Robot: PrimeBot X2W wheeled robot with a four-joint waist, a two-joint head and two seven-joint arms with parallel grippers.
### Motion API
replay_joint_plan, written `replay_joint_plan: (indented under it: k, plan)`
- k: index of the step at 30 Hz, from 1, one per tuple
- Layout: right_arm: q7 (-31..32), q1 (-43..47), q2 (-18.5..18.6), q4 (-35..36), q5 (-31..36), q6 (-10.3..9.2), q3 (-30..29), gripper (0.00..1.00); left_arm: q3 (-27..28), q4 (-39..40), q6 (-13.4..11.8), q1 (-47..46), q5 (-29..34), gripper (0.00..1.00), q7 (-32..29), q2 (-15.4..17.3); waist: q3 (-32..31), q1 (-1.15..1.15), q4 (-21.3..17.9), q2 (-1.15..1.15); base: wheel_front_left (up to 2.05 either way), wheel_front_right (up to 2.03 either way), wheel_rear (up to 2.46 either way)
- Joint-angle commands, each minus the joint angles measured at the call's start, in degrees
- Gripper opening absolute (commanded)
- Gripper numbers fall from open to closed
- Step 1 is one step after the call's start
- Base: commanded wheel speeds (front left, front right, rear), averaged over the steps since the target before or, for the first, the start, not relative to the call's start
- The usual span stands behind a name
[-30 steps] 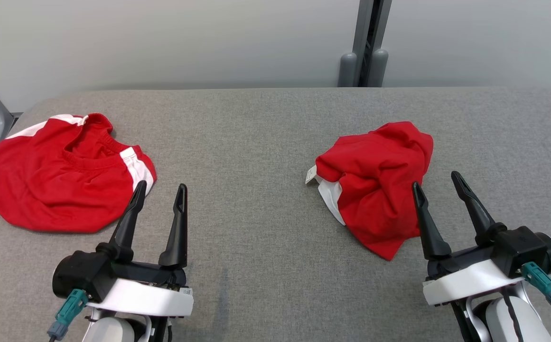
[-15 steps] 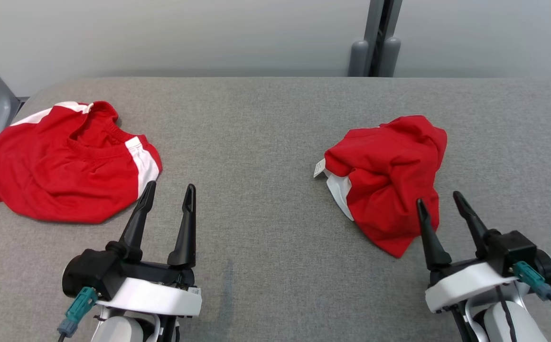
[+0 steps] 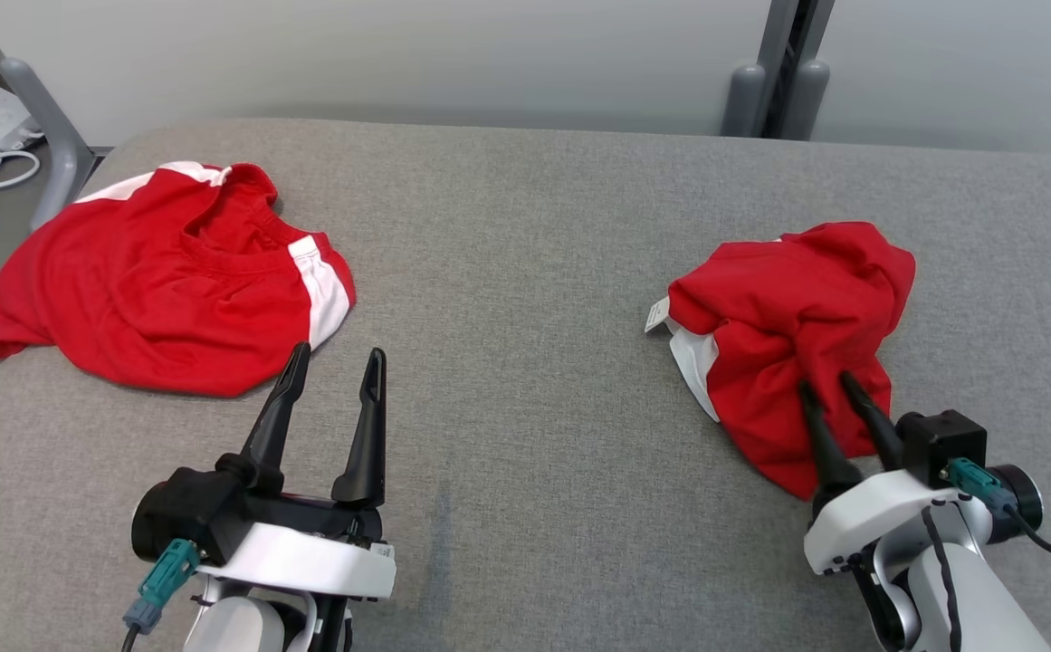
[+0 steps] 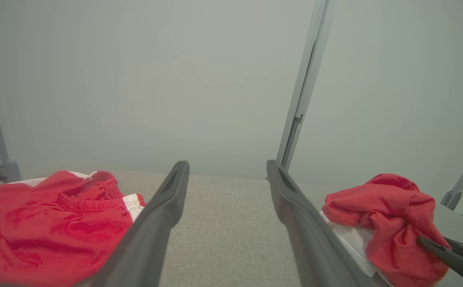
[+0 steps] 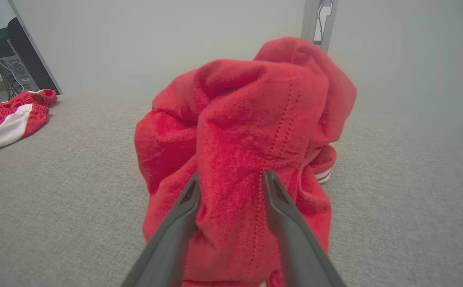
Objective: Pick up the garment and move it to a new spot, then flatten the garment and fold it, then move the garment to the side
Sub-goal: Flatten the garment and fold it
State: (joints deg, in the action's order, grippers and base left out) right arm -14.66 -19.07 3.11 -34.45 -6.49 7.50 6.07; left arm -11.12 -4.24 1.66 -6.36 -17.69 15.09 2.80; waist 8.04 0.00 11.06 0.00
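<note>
Pickup just starting: right end effector (image 3: 826, 382) half-closed astride crumpled red garment (image 3: 788, 308), 3 o'clock, clamp unconfirmed; left end effector (image 3: 339, 351) wide open, empty. Move/flatten/fold pending.

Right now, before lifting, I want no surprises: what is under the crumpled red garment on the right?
Grey table borders the crumpled garment; its white panel and tag poke out left. Anything beneath the folds is covered.

A grey fabric-covered table (image 3: 525, 226) lies under soft, even light, a plain pale wall (image 3: 398, 54) just behind it. A grey metal post (image 3: 783, 63) rises behind the table's far edge; beside its left corner stand a slanted grey leg (image 3: 36, 118) and white cables (image 3: 0, 163).
</note>
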Motion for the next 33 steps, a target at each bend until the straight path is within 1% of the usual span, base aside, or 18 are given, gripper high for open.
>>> replay_joint_plan:
  k: [1,5,6,8,9,14,17,19,21,22,24,26,28,31,32,33]
  plan:
    - [-0.4,-0.8,0.3,-0.1,0.3,-0.02,0.2,0.0,0.0,-0.1,-0.3,-0.4,-0.1,1.0,0.0,0.2,-0.4,0.0,0.3,0.0,0.0,0.0,0.0]
    - [-0.6,-2.1,0.2,1.3,-1.0,-0.02,2.6,0.0,0.1,-0.5,-0.3,0.6,0.0,1.0,0.0,0.2,-1.6,0.0,0.5,0.0,0.0,0.0,0.0]
    - [-0.6,-2.7,0.1,1.8,-1.5,-0.02,4.0,0.0,0.2,-0.6,-0.3,0.8,-0.2,1.0,0.0,0.2,-1.9,0.0,0.4,0.0,0.0,0.0,0.0]
    - [-0.6,-4.3,0.1,2.6,-4.7,-0.02,6.9,0.0,0.2,-0.7,-0.3,1.0,-0.6,1.0,0.0,0.2,-2.8,0.0,0.3,0.0,0.0,0.0,0.0]
    - [-0.3,-5.6,0.0,3.1,-5.6,-0.01,9.2,0.0,0.1,-0.8,-0.4,1.1,-0.8,1.0,0.0,0.2,-3.2,0.0,0.2,0.0,0.0,0.0,0.0]
    - [1.0,-15.4,0.1,4.7,-8.8,-0.02,19.7,0.0,-0.9,-1.0,-0.7,2.2,-1.7,1.0,0.0,0.2,-5.2,0.0,-0.3,0.0,0.0,0.0,0.0]
    - [0.9,-22.2,0.1,5.7,-12.5,-0.02,22.4,0.0,-1.6,-1.2,-0.9,2.9,-2.2,1.0,0.0,0.2,-6.4,0.0,-0.4,0.0,0.0,0.0,0.0]
    - [0.6,-26.5,0.1,6.4,-14.8,-0.02,22.5,0.0,-1.8,-1.2,-1.2,3.6,-2.5,1.0,0.0,0.2,-7.2,0.0,-0.5,0.0,0.0,0.0,0.0]
    - [0.3,-30.0,0.4,7.1,-17.6,-0.02,21.2,0.0,-1.9,-1.0,-1.3,4.1,-2.7,1.0,0.0,0.2,-7.5,0.0,-0.7,0.0,0.0,0.0,0.0]
    - [0.3,-30.0,0.4,7.1,-17.6,-0.02,21.2,0.0,-1.9,-1.0,-1.3,4.1,-2.7,1.0,0.0,0.2,-7.5,0.0,-0.7,0.0,0.0,0.0,0.0]
    - [-0.1,-32.8,1.6,7.9,-19.8,-0.02,19.3,0.0,-1.7,-0.9,-1.4,4.7,-2.9,1.0,0.0,0.2,-7.7,0.0,-0.9,0.0,0.0,0.0,0.0]
    - [-0.2,-34.5,3.5,8.3,-20.7,-0.02,17.4,0.0,-1.4,-0.9,-1.4,5.2,-3.0,1.0,0.0,0.2,-7.8,0.0,-1.2,0.0,0.0,0.0,0.0]
    - [-0.1,-33.9,6.2,6.7,-20.6,-0.02,16.2,0.0,-1.2,-1.2,-1.3,5.5,-2.9,1.0,0.0,0.2,-7.8,0.0,-1.4,0.0,0.0,0.0,0.0]
    - [1.1,-30.8,11.0,4.2,-20.7,-0.02,15.6,0.0,-1.1,-1.0,-1.3,5.2,-3.1,1.0,0.0,0.2,-7.0,0.0,-1.7,0.0,0.0,0.0,0.0]
    - [1.4,-27.1,14.5,2.6,-21.6,-0.02,15.2,0.0,-1.3,-0.9,-1.4,4.6,-3.4,1.0,0.0,0.2,-6.3,0.0,-1.7,0.0,0.0,0.0,0.0]
    - [1.4,-27.1,14.5,2.6,-21.6,-0.02,15.2,0.0,-1.3,-0.9,-1.4,4.6,-3.4,1.0,0.0,0.2,-6.3,0.0,-1.7,0.0,0.0,0.0,0.0]
